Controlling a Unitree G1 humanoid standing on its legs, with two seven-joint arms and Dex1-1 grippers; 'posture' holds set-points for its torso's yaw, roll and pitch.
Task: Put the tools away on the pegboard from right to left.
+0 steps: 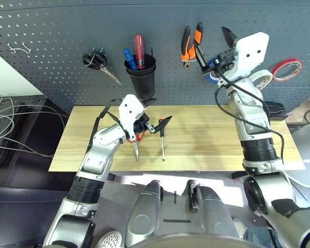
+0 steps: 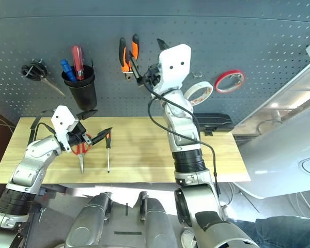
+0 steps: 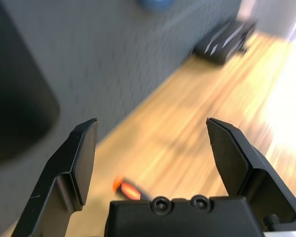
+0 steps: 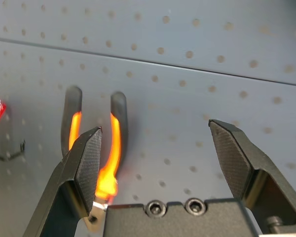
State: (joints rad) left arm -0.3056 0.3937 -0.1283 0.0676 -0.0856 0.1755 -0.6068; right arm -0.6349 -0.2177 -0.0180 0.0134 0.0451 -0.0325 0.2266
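The orange-handled pliers [image 1: 191, 45] hang on the pegboard [image 1: 57, 36], right of the black cup [image 1: 140, 75]. My right gripper [image 1: 214, 49] is open just beside the pliers [image 4: 111, 148], holding nothing. The white tape roll [image 1: 262, 80] hangs on the board to the right, partly behind that arm. On the table [image 1: 212, 134] lie the red-handled scissors [image 1: 137, 144] and the thin screwdriver [image 1: 163, 140]. My left gripper [image 1: 159, 111] hovers open and empty well above them. The screwdriver's orange handle [image 3: 126, 188] shows below its fingers.
Black-handled scissors [image 1: 98, 62] hang at the left of the board. The cup holds a red and a blue screwdriver. A red tape roll [image 1: 287, 69] hangs far right, and a blue one [image 1: 213, 76] sits behind my right gripper. A black box [image 1: 275, 109] lies at the table's back right.
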